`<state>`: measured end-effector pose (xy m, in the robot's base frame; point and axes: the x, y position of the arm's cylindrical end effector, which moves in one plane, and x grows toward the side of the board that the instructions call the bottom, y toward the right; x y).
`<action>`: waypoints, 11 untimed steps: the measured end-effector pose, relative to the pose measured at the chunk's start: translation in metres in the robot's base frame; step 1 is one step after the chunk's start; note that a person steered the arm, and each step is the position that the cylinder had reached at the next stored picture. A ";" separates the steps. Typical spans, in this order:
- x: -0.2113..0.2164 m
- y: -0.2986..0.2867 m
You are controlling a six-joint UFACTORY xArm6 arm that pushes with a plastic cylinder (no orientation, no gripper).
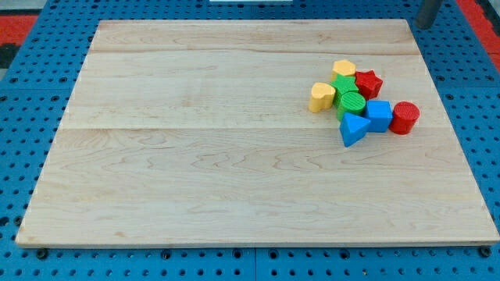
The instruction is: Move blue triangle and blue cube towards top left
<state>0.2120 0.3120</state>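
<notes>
The blue triangle (354,129) lies on the wooden board (195,156) at the view's right, at the bottom of a tight cluster of blocks. The blue cube (379,115) sits just to its upper right, touching it. My rod shows at the view's top right corner. Its tip (423,26) is just past the board's top right corner, far above the cluster and touching no block.
Packed with the blue blocks are a red cylinder (405,118) right of the cube, a green cylinder (351,102), a green block (341,85), a yellow heart (321,97), a yellow block (343,69) and a red star (368,83). Blue pegboard (23,94) surrounds the board.
</notes>
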 end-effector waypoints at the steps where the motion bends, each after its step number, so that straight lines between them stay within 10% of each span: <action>1: 0.004 0.008; 5: 0.115 0.003; 11: 0.272 -0.169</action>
<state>0.4841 0.1428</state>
